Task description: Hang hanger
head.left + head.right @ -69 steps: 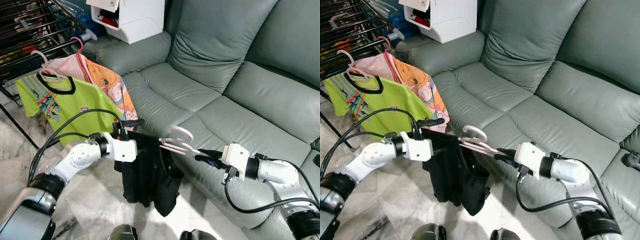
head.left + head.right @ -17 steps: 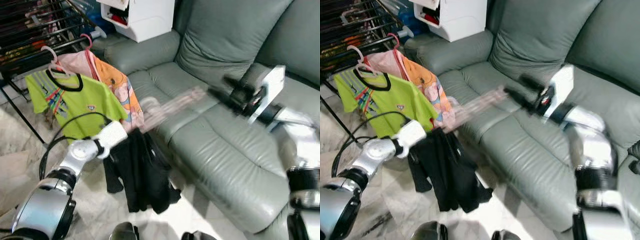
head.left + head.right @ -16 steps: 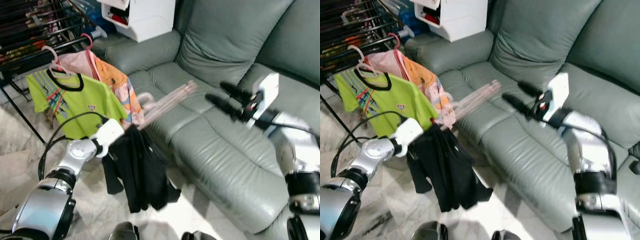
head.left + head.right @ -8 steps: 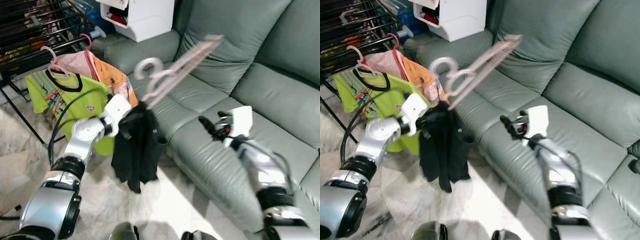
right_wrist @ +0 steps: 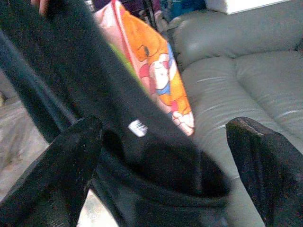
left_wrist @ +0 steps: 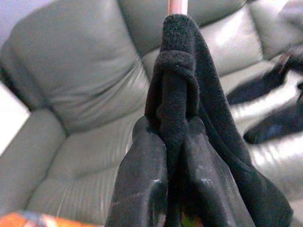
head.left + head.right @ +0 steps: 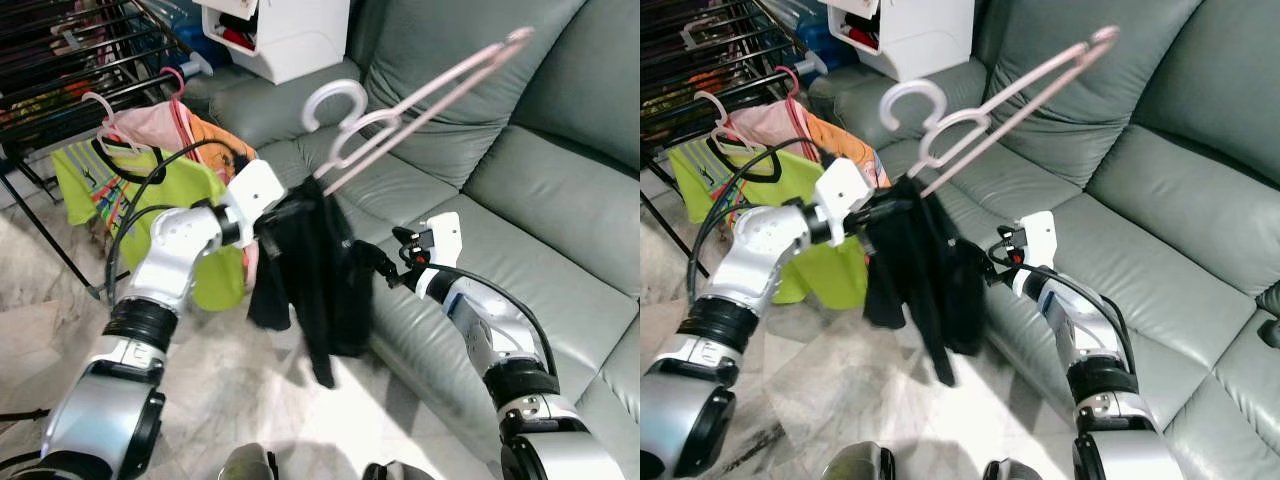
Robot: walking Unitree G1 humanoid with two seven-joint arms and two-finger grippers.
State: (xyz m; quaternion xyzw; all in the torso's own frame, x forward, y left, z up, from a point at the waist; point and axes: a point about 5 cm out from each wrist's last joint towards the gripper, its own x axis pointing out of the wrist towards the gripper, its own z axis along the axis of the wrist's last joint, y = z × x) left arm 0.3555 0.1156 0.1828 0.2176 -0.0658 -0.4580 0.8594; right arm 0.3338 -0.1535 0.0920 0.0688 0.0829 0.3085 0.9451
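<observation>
While the left tool (image 7: 272, 212) is clamped shut on the black garment (image 7: 318, 268) near frame centre, the pink hanger (image 7: 410, 100) carrying that garment juts toward the upper right, its hook curling above the grey sofa (image 7: 560, 190). Right of centre, the right tool (image 5: 165, 156) reaches toward the hanging cloth with its fingers (image 5: 265, 161) spread wide, gripping nothing. At the upper left, a black drying rack (image 7: 70, 70) holds a green shirt (image 7: 130, 195) and an orange printed garment (image 7: 215, 150) on hangers. At the top edge, a white storage box (image 7: 290, 35) holds reddish items too small to identify. No writing is legible.
</observation>
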